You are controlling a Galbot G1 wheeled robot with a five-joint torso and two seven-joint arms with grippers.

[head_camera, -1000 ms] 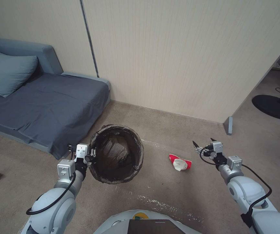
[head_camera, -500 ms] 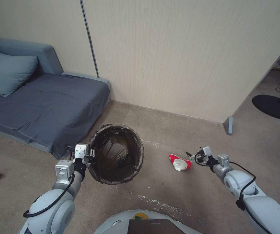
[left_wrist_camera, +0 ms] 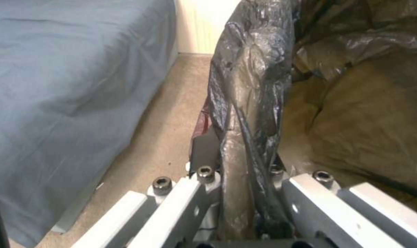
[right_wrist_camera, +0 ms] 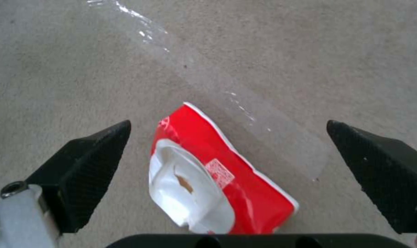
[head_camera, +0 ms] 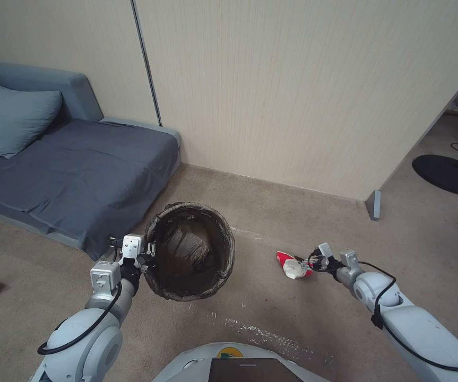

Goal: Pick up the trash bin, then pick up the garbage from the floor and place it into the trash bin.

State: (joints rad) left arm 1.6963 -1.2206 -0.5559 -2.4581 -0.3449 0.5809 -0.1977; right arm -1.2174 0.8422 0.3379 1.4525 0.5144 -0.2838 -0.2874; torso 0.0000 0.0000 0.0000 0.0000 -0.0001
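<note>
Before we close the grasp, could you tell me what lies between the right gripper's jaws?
The red-and-white packet, flat on the carpet, lies between the right gripper's open jaws in the right wrist view.

Soft, even indoor light, faint shadows; wrist views are slightly blurred, head view bends at its edges.

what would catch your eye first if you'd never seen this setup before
Probably the trash bin with its dark bag liner, held up off the carpet beside the grey sofa, with the left gripper shut on its rim. Next, the red-and-white snack packet lying flat on the floor to the bin's right, with the right gripper open around it, one finger on either side and neither touching it.
</note>
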